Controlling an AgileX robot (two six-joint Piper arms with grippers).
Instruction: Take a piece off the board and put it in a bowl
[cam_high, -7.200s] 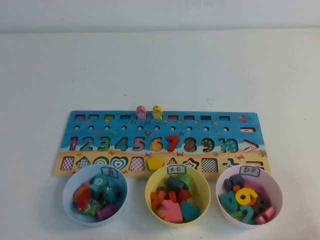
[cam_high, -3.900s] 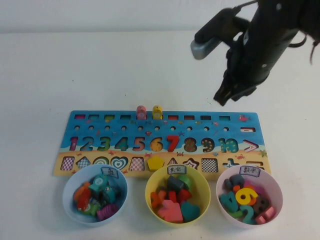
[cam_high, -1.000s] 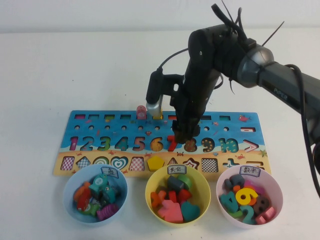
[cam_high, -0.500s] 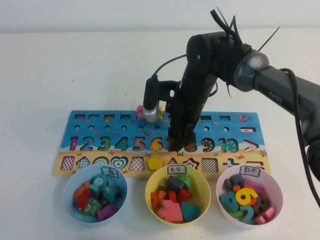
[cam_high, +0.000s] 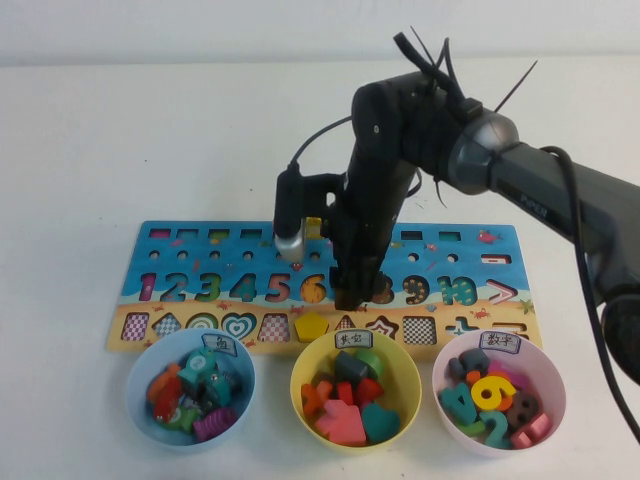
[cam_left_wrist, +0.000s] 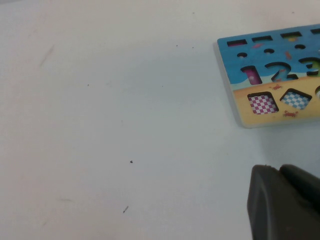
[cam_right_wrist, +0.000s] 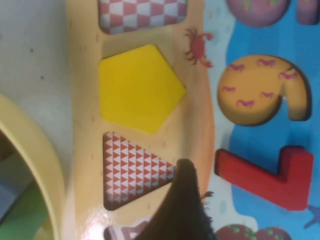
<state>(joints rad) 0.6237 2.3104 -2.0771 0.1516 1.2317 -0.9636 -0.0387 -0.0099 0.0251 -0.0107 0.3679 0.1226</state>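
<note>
Right hand (cam_high: 352, 296) is down on the board (cam_high: 200, 262) with fingers spread wide over the red 7 (cam_right_wrist: 265, 172), which sits in its slot ungripped, so the grab, lift and carry to the lilac bowl (cam_high: 550, 372) remain, while the left hand (cam_left_wrist: 285, 202) idles off-board, fingers shut.

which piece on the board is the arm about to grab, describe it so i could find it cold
Find the long blue-and-sandy puzzle board above three plastic bowls and follow its row of coloured numerals. Where the right pincer hangs open low over the row, the flat bright red 7 sits in its slot. It lies beside the orange 6, its red unlike any neighbour.
</note>
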